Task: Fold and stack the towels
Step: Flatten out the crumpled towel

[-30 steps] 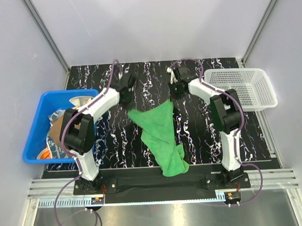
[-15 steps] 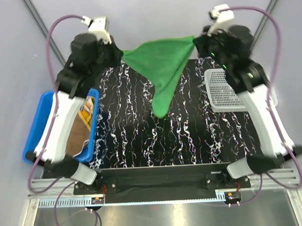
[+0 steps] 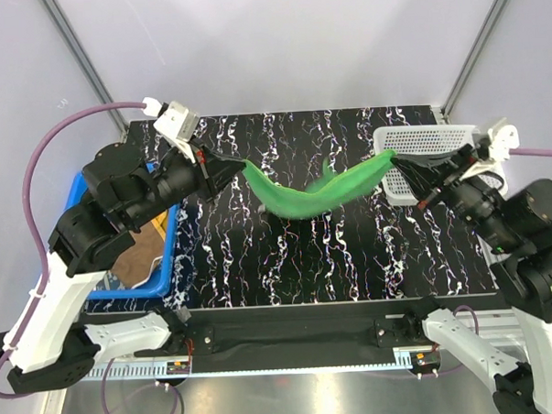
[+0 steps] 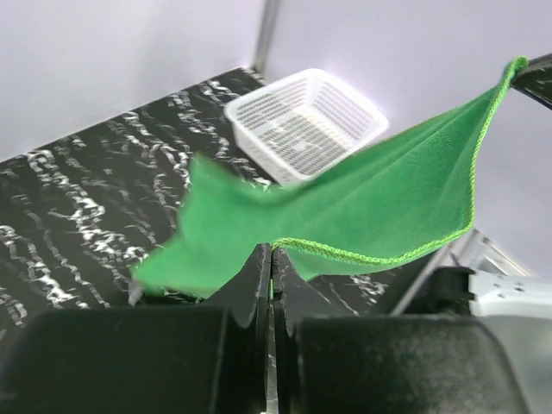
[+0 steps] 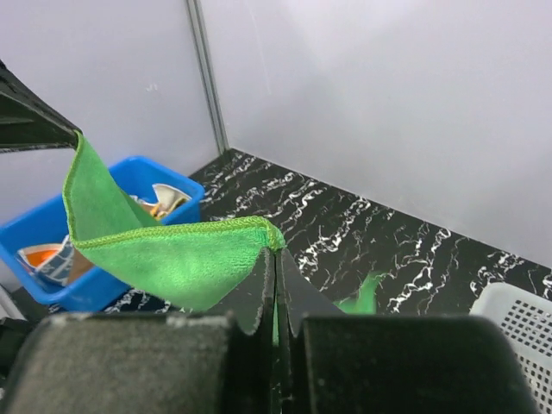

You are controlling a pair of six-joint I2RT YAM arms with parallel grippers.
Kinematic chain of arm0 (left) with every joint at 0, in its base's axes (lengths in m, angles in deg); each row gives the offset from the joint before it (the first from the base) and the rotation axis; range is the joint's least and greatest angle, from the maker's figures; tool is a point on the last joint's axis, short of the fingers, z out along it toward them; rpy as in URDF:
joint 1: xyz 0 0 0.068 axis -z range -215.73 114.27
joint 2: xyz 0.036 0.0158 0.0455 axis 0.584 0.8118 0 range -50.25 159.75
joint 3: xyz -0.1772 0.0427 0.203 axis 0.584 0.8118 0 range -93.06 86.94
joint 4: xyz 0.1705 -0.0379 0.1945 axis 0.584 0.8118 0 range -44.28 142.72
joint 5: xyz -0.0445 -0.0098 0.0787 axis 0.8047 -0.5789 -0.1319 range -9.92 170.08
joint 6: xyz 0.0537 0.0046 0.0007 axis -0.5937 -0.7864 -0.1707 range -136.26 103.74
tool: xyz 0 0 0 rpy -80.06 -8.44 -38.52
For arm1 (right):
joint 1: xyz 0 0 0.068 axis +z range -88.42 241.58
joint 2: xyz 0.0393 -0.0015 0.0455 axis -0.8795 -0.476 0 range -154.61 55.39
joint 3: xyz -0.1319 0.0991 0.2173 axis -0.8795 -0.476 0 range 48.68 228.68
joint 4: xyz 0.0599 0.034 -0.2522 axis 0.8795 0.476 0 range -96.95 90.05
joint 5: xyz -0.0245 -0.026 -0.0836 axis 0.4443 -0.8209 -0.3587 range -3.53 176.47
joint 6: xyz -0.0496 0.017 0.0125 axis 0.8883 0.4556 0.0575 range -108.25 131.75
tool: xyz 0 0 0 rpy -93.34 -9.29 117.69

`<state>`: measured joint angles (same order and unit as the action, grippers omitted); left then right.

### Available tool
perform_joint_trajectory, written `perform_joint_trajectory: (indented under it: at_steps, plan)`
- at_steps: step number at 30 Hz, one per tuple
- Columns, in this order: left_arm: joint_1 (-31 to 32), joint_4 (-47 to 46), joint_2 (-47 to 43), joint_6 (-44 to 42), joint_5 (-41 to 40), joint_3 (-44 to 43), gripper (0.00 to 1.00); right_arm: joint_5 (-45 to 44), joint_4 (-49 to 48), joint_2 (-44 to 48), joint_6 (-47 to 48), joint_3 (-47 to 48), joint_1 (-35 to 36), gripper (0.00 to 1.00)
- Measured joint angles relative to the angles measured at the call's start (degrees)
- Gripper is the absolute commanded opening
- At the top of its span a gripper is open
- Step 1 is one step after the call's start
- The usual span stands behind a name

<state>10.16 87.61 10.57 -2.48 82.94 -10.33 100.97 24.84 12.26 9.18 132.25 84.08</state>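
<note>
Black marbled table (image 3: 352,259) inside pale walls, seen from above. I see the green towel (image 3: 321,194) stretched in the air over the middle of the table, sagging between the two arms. Left gripper (image 3: 240,163): jaws pressed together on one corner of the towel. Right gripper (image 3: 393,156): jaws likewise closed tight on another corner, just in front of the white basket (image 3: 438,140). More cloths (image 5: 155,200) lie in the blue bin (image 3: 137,288) at the table's left edge.
</note>
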Motion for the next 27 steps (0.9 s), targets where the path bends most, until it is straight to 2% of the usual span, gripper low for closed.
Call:
perform_joint_trajectory:
  at_steps: [6, 11, 14, 19, 27]
  plan:
    - [1.75, 3.21, 1.33, 1.01, -0.46, -4.59, 0.0, -1.27, -0.02, 1.2, -2.23, 1.18, 0.0, 0.0]
    - [1.44, 6.73, 6.03, 0.09, -7.96, -12.37, 0.0, -8.09, -1.36, -2.51, -1.01, 3.82, 0.0, 0.0]
    - [-4.0, 7.34, 11.04, -0.5, -9.6, -15.98, 0.0, -12.74, -4.44, -7.74, 1.29, 3.78, 0.0, 0.0]
    - [-15.98, 3.23, 21.97, -1.84, -7.04, -14.69, 0.0, -15.89, -12.61, -23.02, 5.7, 2.43, -0.66, 0.0]
    - [-26.64, -5.73, 44.24, -3.34, 2.69, -15.93, 0.0, -8.66, -22.99, -53.07, 6.88, 3.87, -8.52, 0.0]
